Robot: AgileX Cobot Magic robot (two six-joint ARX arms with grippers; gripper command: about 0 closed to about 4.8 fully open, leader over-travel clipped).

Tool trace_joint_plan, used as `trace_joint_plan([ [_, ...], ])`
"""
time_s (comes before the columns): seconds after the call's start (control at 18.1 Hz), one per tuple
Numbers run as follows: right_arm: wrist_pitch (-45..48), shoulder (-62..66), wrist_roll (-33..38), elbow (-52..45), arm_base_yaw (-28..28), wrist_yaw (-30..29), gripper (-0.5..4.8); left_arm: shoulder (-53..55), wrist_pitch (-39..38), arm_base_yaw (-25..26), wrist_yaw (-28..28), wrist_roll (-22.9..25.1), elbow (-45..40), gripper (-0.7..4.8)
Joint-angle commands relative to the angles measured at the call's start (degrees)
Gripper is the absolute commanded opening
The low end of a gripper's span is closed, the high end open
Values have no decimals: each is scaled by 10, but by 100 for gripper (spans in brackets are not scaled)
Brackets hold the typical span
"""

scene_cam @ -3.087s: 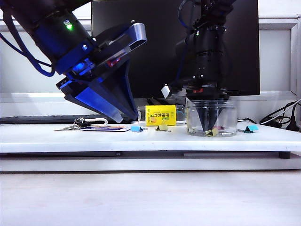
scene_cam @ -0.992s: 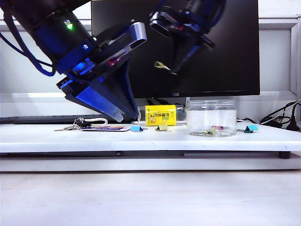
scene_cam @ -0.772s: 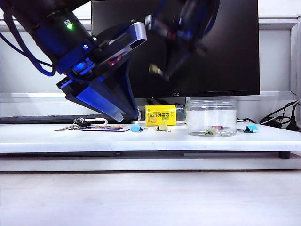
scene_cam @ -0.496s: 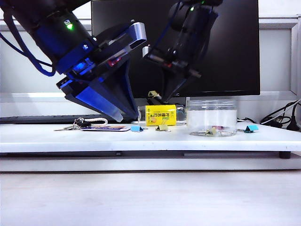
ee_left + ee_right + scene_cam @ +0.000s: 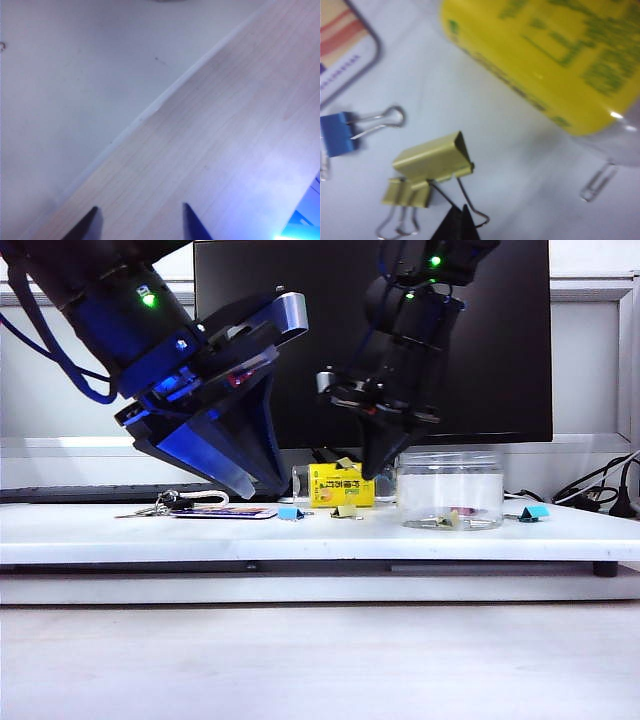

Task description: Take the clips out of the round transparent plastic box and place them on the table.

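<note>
In the exterior view, the right end effector [image 5: 372, 472] hung closed on a small pale-yellow binder clip [image 5: 346, 463] above the yellow-labelled bottle, at about nine o'clock from the round transparent plastic jar [image 5: 450, 489], which held more clips on the white bench [image 5: 300, 535]; the bench lay straight below, at six o'clock. The left wrist view showed the left end effector [image 5: 140, 222] spread apart, empty, over the bench edge. The right wrist view showed the held clip's wire handle pinched, its body above a second yellow clip [image 5: 406, 194] lying on the bench beside a blue clip [image 5: 338, 134].
</note>
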Motion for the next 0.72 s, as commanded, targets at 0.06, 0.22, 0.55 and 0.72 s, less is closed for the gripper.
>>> trace_joint_plan([
  [0.06,-13,-2,2,3,-6,-2,51,-2,10,0,-1,-2,1,214],
  [0.22,-21,-2,2,3,-7,-2,56,-2,10,0,-1,-2,1,214],
  [0.55,-31,-29,6,5,-7,-2,56,-2,10,0,0,-2,1,214],
  [0.72,-86,-73,23,43,-7,23,55,-2,10,0,3,-2,1,214],
])
